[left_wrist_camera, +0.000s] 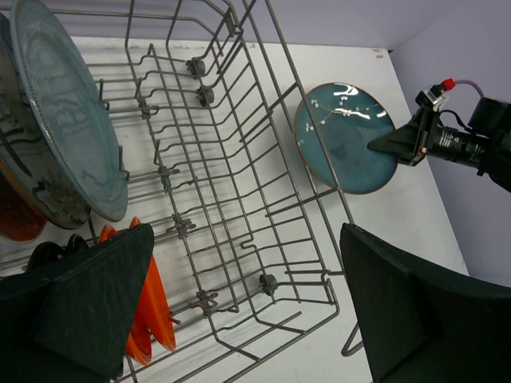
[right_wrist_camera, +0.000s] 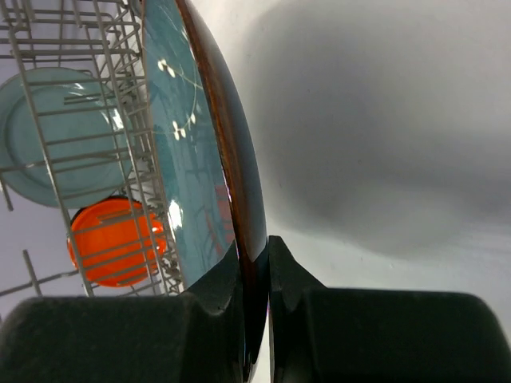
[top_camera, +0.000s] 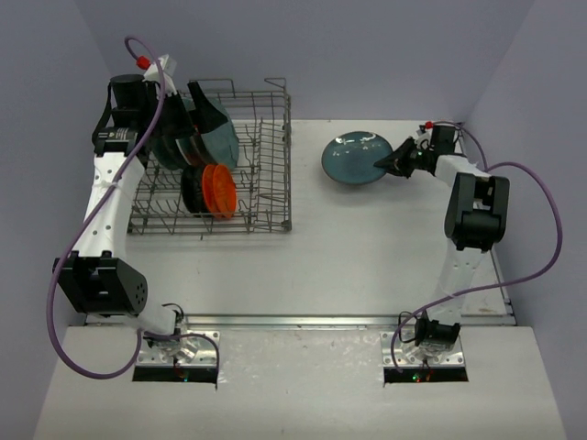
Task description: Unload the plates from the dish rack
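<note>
Upper right of the overhead view, the right gripper (top_camera: pixel 396 162) pinches the teal plate (top_camera: pixel 353 158) by its rim, face upward and widest left-to-right. The left gripper (left_wrist_camera: pixel 247 307) hangs spread above the dish rack (top_camera: pixel 266 174).

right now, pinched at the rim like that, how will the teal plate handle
The teal plate looks rigid and glazed, so it is probably slippery: glare spots show on its face. The right gripper pinches only the rim, so it may pivot. It is likely ceramic, so a drop onto the table could chip it.
</note>
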Controlling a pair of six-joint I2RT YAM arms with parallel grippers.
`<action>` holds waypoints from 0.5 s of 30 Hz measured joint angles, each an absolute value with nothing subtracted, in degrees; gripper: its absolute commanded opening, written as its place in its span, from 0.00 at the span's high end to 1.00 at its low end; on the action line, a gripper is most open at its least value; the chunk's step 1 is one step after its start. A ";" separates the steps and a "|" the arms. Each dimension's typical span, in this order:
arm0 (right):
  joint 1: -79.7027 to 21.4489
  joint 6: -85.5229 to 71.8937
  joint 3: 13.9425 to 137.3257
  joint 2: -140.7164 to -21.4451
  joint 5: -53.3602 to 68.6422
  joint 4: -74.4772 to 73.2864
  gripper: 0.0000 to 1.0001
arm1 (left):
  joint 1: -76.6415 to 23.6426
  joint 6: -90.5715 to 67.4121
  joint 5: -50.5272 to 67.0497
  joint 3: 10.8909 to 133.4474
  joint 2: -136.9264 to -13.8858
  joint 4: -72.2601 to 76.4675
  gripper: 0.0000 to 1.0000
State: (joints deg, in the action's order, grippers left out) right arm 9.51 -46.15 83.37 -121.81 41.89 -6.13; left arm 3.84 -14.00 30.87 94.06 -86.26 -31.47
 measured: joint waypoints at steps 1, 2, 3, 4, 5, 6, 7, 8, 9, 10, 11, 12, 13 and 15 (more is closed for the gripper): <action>8.78 -45.83 85.21 -123.08 41.37 -6.71 1.00 | 3.84 -13.98 30.35 94.03 -86.26 -31.48 0.00; 8.04 -45.59 86.88 -124.33 40.93 -6.78 1.00 | 3.84 -13.90 29.76 93.97 -86.26 -31.47 0.00; 7.32 -45.40 88.32 -125.51 40.39 -6.55 1.00 | 3.84 -13.83 29.36 93.93 -86.26 -31.48 0.00; 6.71 -45.25 89.21 -126.39 39.95 -6.47 1.00 | 3.84 -13.79 28.93 93.82 -86.26 -31.45 0.00; 6.16 -45.13 89.70 -127.07 39.58 -6.48 1.00 | 3.84 -13.76 28.48 93.67 -86.26 -31.40 0.00; 5.66 -45.04 89.82 -127.60 39.51 -6.56 1.00 | 3.84 -13.74 28.08 93.50 -86.26 -31.36 0.00; 5.21 -45.04 89.82 -128.16 39.53 -6.69 1.00 | 3.84 -13.64 27.73 93.23 -86.26 -31.23 0.00; 4.82 -45.02 89.82 -128.85 39.55 -6.99 1.00 | 3.84 -13.57 27.45 92.87 -86.26 -31.12 0.00; 4.55 -44.92 89.82 -129.53 39.51 -7.52 1.00 | 3.84 -13.55 27.25 92.56 -86.26 -31.11 0.00; 4.39 -44.76 89.76 -130.16 39.48 -8.00 1.00 | 3.84 -13.54 27.07 92.21 -86.26 -31.09 0.00; 4.37 -44.55 89.61 -130.73 39.44 -8.40 1.00 | 3.84 -13.54 26.95 91.83 -86.26 -31.04 0.00; 4.38 -44.38 89.47 -131.31 39.38 -8.82 1.00 | 3.84 -13.54 26.88 91.49 -86.26 -31.03 0.00; 4.53 -44.41 89.35 -131.80 39.85 -9.08 1.00 | 3.84 -13.54 26.78 91.15 -86.26 -30.96 0.00; 4.79 -44.30 89.33 -132.31 40.85 -9.08 1.00 | 3.84 -13.59 26.66 90.46 -86.26 -30.64 0.00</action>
